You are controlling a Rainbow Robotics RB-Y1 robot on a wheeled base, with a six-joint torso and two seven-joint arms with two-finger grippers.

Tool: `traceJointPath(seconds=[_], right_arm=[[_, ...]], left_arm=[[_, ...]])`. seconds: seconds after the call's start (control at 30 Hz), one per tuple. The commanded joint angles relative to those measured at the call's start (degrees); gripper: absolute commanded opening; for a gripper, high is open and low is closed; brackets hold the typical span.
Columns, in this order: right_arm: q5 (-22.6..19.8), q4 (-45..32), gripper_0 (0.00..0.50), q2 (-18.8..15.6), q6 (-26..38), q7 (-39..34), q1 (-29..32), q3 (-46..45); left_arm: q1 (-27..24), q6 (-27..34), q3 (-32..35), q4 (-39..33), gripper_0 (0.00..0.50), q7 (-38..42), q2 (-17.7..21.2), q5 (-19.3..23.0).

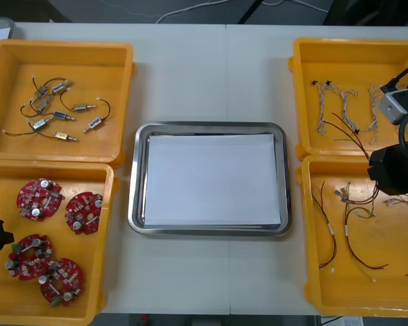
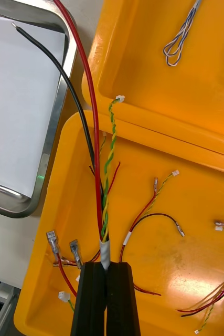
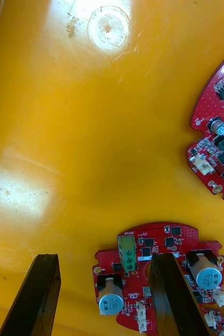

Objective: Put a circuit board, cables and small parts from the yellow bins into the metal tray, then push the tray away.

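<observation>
Item held: one cable (image 2: 104, 210), a bundle of red, black and twisted green-yellow strands. My right gripper (image 2: 107, 269) pinches it at its taped middle, fingers pressed nearly together with only the tape between them. The strands run out well beyond my fingertips. The black strand's free tip appears over the tray (image 2: 49, 142), and the red one carries on past it.

Position: my right hand hangs over the near right bin (image 2: 185, 273). Other cables (image 2: 153, 210) lie on the bin floor beneath.

Risks, as judged:
- The grip is narrow and sits at the middle only, so the bundle could swing or slip out on a quick move.
- The long tails could catch the bin wall or the tray rim on the way across.
- I cannot tell whether any strand is tangled with the cables below; if so, they would be dragged along.

My left gripper (image 3: 102, 257) is spread wide over the near left bin (image 3: 64, 131), one finger above a board (image 3: 169, 233), gripping nothing.

Surface: a light table (image 1: 211, 81). The tray sits between the bins, white inside and holding nothing as yet, with bare table beyond it.
</observation>
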Motion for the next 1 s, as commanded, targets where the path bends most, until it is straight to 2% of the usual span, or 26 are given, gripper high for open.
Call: traceJointPath(seconds=[0.03,1.0], right_arm=[[0.41,-1.56,0.000,0.51,0.21,-0.72,-1.37,0.55],[0.41,-1.56,0.000,0.51,0.21,-0.72,-1.37,0.55]], left_arm=[[1.74,-0.55,-1.24,-0.33,0.500,-1.04,-1.84,-1.79],[0.42,-0.55,-4.75,-0.68,0.500,-0.25,-6.59,-11.01]])
